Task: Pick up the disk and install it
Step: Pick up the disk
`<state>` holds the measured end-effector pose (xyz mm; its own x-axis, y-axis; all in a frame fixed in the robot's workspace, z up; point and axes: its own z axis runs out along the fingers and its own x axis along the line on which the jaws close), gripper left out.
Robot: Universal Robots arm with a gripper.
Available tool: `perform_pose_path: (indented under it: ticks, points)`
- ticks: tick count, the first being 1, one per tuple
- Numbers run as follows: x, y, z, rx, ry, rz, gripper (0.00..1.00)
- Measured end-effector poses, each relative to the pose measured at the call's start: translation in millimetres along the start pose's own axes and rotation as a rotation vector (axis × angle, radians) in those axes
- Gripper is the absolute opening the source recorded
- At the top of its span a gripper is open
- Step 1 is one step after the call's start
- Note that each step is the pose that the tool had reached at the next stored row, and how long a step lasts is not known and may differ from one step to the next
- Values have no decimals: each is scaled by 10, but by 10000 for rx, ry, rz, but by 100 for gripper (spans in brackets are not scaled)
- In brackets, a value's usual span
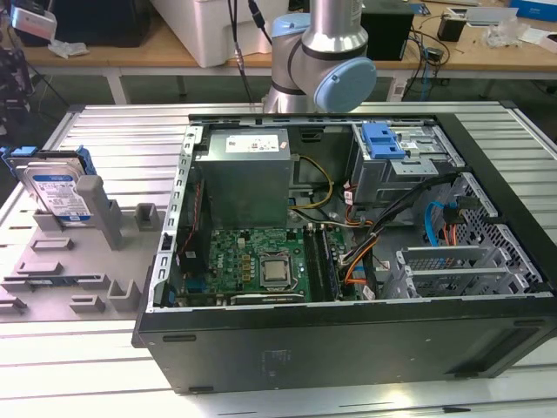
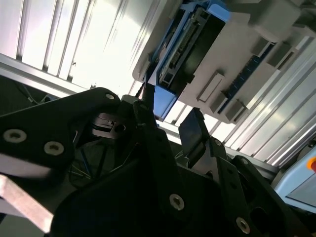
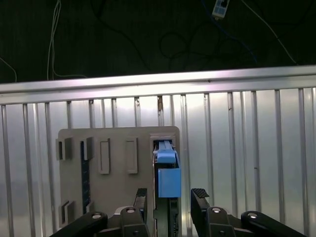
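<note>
A ribbed silver aluminium worktop (image 1: 113, 122) carries everything. On it, toward the exterior view's right, a big black computer tower case (image 1: 348, 335) lies on its side with the panel off and its inside open to the camera. Behind the case rises the silver-and-pale-blue robot arm (image 1: 322, 61). On the worktop at the exterior view's left, just beside the case, lies a flat grey plastic fixture plate (image 1: 87, 261) with raised blocks and slots. Inside the case, a grey metal power-supply box (image 1: 244, 178) sits at the far side, and a green motherboard (image 1: 252, 252) lies flat just in front of it. A blue plastic latch piece (image 1: 383, 139) tops the metal drive cage in the far corner.

The disk (image 1: 57, 187), a silver hard drive with a blue-and-white label and a blue carrier rail, stands upright on edge in the far slot of the fixture plate, outside the case.

The black jaws are spread apart and hold nothing. In the first wrist view, the two fingertips (image 3: 141, 195) flank the blue end of the disk (image 3: 169, 182); whether they are near it cannot be told.
</note>
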<state>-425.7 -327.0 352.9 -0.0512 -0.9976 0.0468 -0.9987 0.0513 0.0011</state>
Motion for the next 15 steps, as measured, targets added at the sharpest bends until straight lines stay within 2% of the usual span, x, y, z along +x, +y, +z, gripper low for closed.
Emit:
perform_pose_path:
  ticks: [12, 15]
  points:
    - [-4, 13, 108, 12, 0, 1, 48]
    - [-8, 21, 182, 15, 0, 1, 48]
